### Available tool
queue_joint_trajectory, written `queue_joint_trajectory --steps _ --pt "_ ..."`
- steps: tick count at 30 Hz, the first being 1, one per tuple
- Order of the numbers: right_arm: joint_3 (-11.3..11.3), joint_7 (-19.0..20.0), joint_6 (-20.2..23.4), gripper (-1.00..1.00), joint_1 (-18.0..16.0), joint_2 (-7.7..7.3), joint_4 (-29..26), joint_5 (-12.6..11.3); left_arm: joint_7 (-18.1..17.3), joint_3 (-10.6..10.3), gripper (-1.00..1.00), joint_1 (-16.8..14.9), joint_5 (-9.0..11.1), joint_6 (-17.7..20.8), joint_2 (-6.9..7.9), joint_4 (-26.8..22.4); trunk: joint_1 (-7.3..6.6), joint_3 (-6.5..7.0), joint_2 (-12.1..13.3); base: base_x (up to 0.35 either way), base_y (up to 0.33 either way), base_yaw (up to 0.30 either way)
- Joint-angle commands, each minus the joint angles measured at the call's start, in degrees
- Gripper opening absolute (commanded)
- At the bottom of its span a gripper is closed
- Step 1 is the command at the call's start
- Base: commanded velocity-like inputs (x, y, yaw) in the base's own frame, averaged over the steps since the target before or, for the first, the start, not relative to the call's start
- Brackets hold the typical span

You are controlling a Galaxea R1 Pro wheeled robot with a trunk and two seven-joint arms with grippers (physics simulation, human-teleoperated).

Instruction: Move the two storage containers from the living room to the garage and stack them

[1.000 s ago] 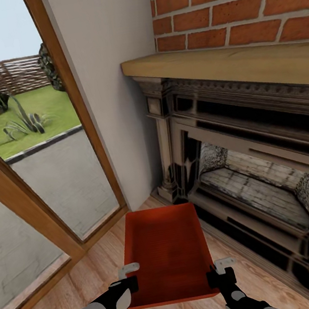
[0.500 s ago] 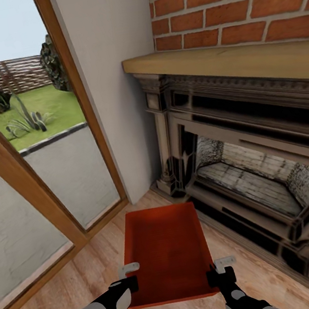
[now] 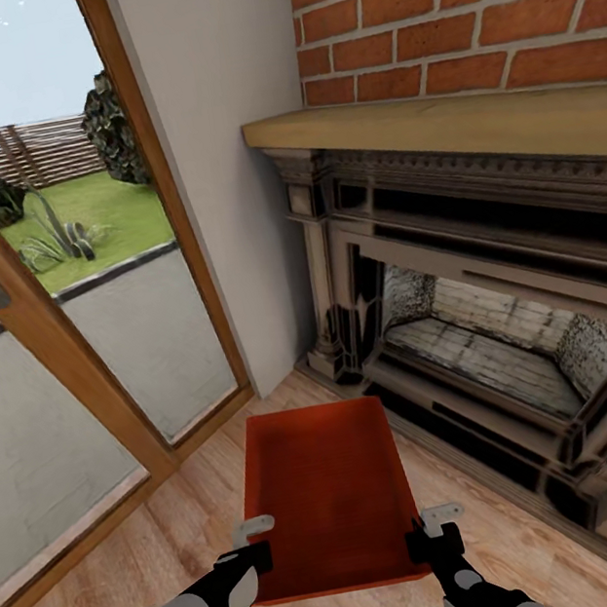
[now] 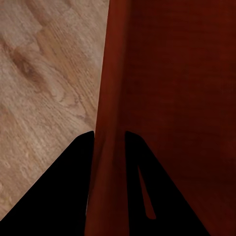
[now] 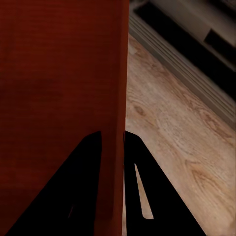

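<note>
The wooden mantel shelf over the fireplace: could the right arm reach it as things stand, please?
Probably not. The right gripper is clamped on the side wall of the orange-red plastic storage bin, which the left gripper also holds; the light wooden mantel shelf sits higher, beyond the bin.

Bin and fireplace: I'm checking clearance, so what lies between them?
Only bare wood floor lies between the red bin and the fireplace, as the head view shows.

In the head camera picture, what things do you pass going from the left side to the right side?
Wood-framed glass door → plain pale wall → orange-red rectangular plastic storage container, each side wall pinched by an end effector → dark carved brick fireplace.
</note>
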Motion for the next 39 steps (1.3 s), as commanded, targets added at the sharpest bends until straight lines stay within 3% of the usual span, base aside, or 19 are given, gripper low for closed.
queue_joint_trajectory --steps 1,39 --pt "0.27 -0.84 -0.35 -1.0 -0.03 -0.26 1.2 -1.12 0.54 0.24 -1.0 -0.09 0.05 -0.79 0.15 -0.17 0.01 0.04 -0.05 -0.001 0.0 0.0" --pt "0.26 -0.81 -0.51 -1.0 -0.03 -0.26 1.2 -1.12 0.54 0.24 -1.0 -0.09 -0.03 -0.79 0.16 -0.17 0.01 3.53 -0.05 0.0 0.0 0.0"
